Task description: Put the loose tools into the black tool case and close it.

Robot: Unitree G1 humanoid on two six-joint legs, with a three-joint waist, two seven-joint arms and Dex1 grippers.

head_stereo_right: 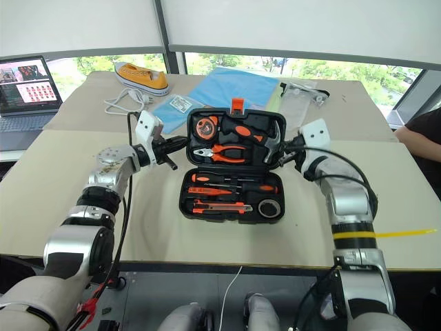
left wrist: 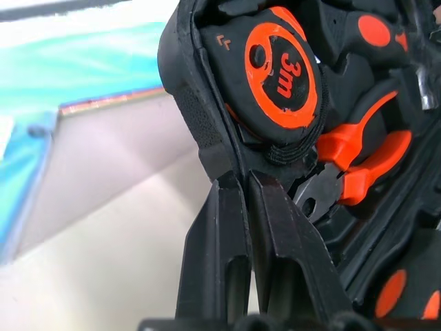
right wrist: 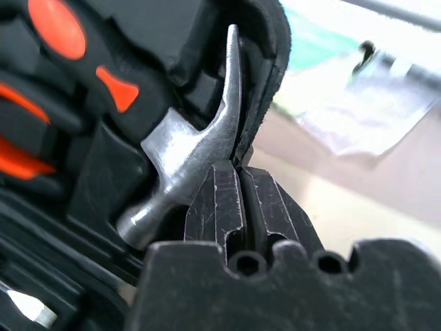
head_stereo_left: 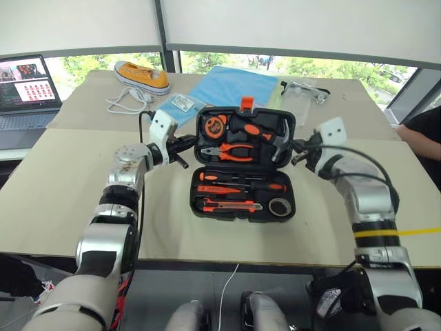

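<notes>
Left wrist view: my left gripper (left wrist: pixel 238 200) is clenched, fingertips under the left rim of the black tool case (left wrist: pixel 189 110), beside the orange tape measure (left wrist: pixel 282 76). My right gripper (right wrist: pixel 240 181) is likewise pinched tight on the lid's right rim next to the steel hammer head (right wrist: pixel 186 158). The case sits open mid-table, lid half raised, pliers (head_stereo_left: pixel 238 152) in the lid. The screwdrivers (head_stereo_left: pixel 241 186), utility knife (head_stereo_left: pixel 231 205) and tape roll (head_stereo_left: pixel 279 206) are seated in the base. Judgement: moulded shell stiff, lid weighted by hammer and pliers; textured rim less slippery. Push on both side edges evenly, then press near the orange latch (head_stereo_left: pixel 247 104).
</notes>
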